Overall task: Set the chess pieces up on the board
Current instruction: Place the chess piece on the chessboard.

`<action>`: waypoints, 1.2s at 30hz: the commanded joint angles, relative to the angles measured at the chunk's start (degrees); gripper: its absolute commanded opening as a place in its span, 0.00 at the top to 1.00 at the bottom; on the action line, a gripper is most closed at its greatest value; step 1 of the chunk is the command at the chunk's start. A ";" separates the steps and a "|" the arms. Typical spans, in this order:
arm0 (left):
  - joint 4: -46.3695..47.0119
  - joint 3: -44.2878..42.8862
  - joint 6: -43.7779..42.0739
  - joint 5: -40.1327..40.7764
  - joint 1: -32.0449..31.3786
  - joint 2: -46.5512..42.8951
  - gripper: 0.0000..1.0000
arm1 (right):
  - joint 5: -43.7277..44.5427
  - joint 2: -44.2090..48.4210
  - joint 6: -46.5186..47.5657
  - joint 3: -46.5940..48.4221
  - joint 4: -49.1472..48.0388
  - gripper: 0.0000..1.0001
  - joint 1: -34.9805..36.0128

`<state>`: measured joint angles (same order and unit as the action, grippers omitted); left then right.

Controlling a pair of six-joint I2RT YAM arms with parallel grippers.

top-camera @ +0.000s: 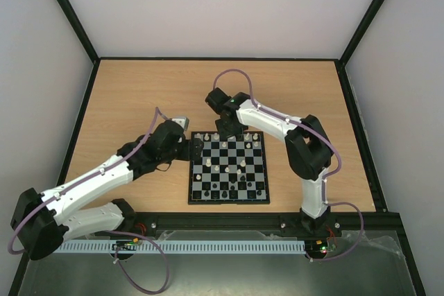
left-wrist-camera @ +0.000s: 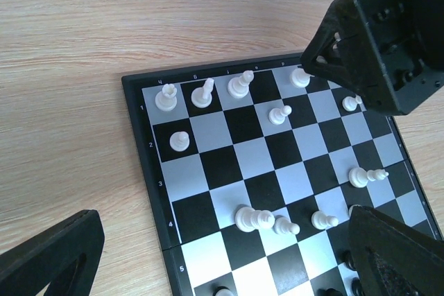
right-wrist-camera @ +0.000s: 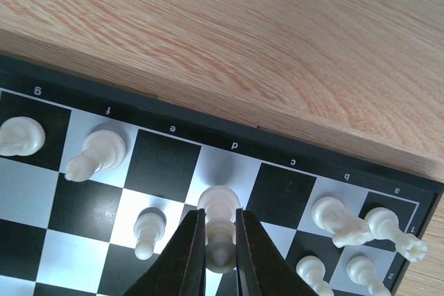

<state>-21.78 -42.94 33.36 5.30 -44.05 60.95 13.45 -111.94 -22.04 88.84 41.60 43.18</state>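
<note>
The board (top-camera: 229, 201) lies mid-table between both arms. My right gripper (right-wrist-camera: 220, 214) is shut on a cream-white chess piece (right-wrist-camera: 220, 237), held over the pale d square (right-wrist-camera: 232, 168) at the board's far row. The left wrist view shows that gripper (left-wrist-camera: 374, 46) above the same piece (left-wrist-camera: 300, 76). More white pieces (right-wrist-camera: 97, 154) stand along the far rows, and a few (left-wrist-camera: 253, 218) stand upright mid-board. Black pieces (top-camera: 229, 188) fill the near rows. My left gripper (top-camera: 196, 147) hovers open at the board's left edge, with nothing between its fingers (left-wrist-camera: 48, 261).
Bare wooden table (top-camera: 139, 95) surrounds the board. Black frame rails (top-camera: 83, 109) border the table on the left, right and back. The right arm's elbow (top-camera: 309, 147) rises beside the board's right edge.
</note>
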 commanded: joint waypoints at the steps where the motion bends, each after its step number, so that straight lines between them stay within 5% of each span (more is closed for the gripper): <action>1: 1.02 1.09 -0.72 -0.42 0.37 -1.47 0.01 | 0.26 -2.03 0.75 1.14 3.29 0.93 -0.29; 30: 1.26 0.88 -0.81 0.02 0.48 -0.11 0.01 | -3.06 -3.63 1.30 -1.30 -0.02 0.92 -1.55; 36: 1.22 0.83 -0.81 0.06 0.60 -0.13 0.01 | -2.64 -3.15 1.13 -1.14 -0.07 0.83 -1.53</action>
<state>-20.88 -42.63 33.36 5.15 -43.94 60.64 10.79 -114.28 -21.30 88.40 40.16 41.85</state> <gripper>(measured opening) 0.991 0.157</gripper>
